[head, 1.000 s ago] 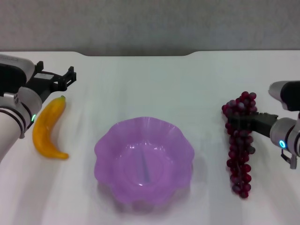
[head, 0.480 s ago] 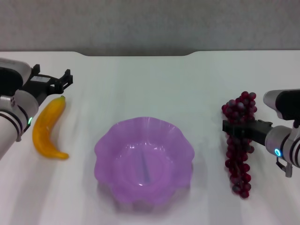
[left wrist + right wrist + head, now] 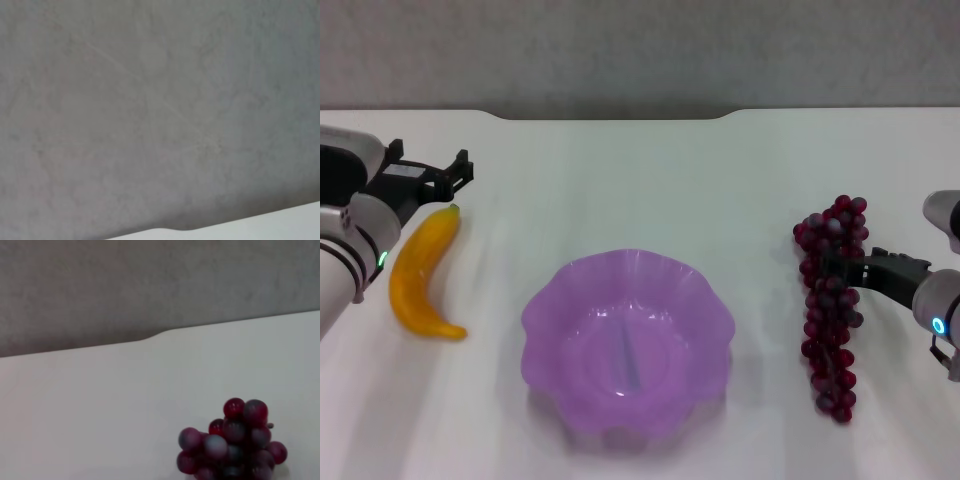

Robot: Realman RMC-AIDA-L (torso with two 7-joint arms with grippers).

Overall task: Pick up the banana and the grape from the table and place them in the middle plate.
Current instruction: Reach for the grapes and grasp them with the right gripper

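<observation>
The yellow-orange banana (image 3: 424,273) lies on the white table (image 3: 640,180) at the left. My left gripper (image 3: 453,176) hovers just past its far tip, open and holding nothing. At the right lies the long bunch of dark red grape (image 3: 832,305), also seen in the right wrist view as a cluster of grape (image 3: 232,442). My right gripper (image 3: 855,266) reaches in from the right over the upper part of the bunch. The purple scalloped middle plate (image 3: 535,312) sits between the two fruits with nothing in it.
A grey wall runs behind the table's dark notched far edge (image 3: 620,114). The left wrist view shows only that wall and a sliver of table (image 3: 285,222). White tabletop lies open between each fruit and the plate.
My right gripper pushed left across the grape, then drew back to the right; the bunch stayed put. The left arm shifted slightly left early on. The banana has not moved.
</observation>
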